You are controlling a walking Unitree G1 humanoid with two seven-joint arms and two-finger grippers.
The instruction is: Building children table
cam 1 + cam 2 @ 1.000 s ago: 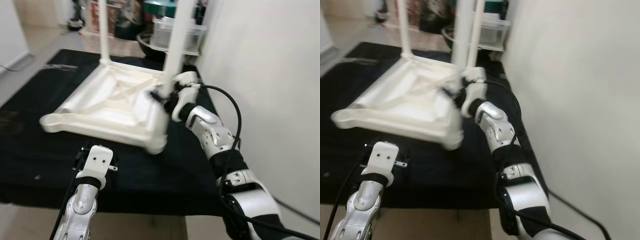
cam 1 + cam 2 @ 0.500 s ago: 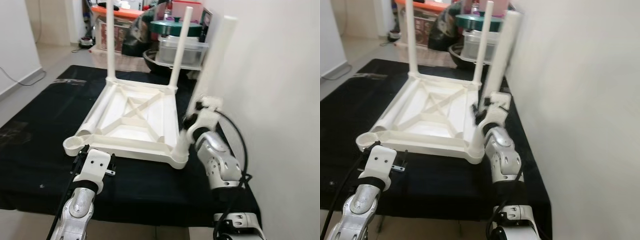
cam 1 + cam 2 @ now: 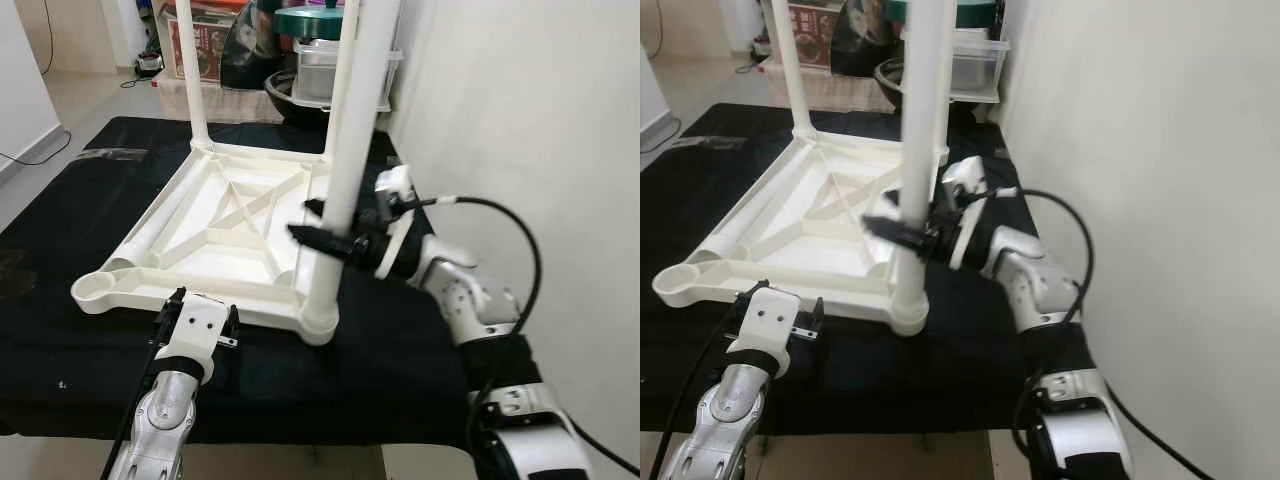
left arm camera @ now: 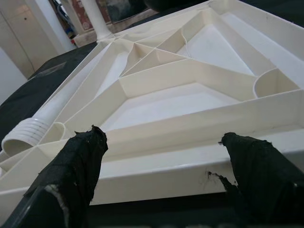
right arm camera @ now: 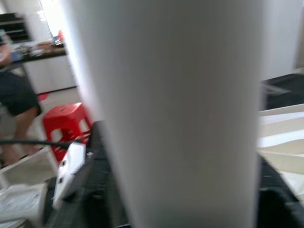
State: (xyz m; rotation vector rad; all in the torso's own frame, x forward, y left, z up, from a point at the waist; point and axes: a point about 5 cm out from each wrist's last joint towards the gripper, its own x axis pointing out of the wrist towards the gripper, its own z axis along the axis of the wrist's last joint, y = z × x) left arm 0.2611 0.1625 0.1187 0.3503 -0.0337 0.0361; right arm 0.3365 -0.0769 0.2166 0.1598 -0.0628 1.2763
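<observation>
Right end effector (image 3: 322, 236) clamping the near white table leg (image 3: 345, 170), black fingers closed around its shaft, leg now standing upright in the near right corner socket of the upturned tabletop (image 3: 215, 235), where half a second ago it was leaning toward the wall. Right wrist view: leg (image 5: 175, 114) blurred and very close, with a red stool (image 5: 61, 126) and a person's legs (image 5: 16, 107) behind. Left end effector (image 4: 161, 166) hovering open, fingers spread, just short of the tabletop's near rim, gripping nothing; empty socket (image 4: 21, 137) at the near left corner. Tabletop lying upside down on the black-covered table (image 3: 60, 190). Beyond, clear plastic bin (image 3: 320, 70) under a green lid; contents unreadable.
</observation>
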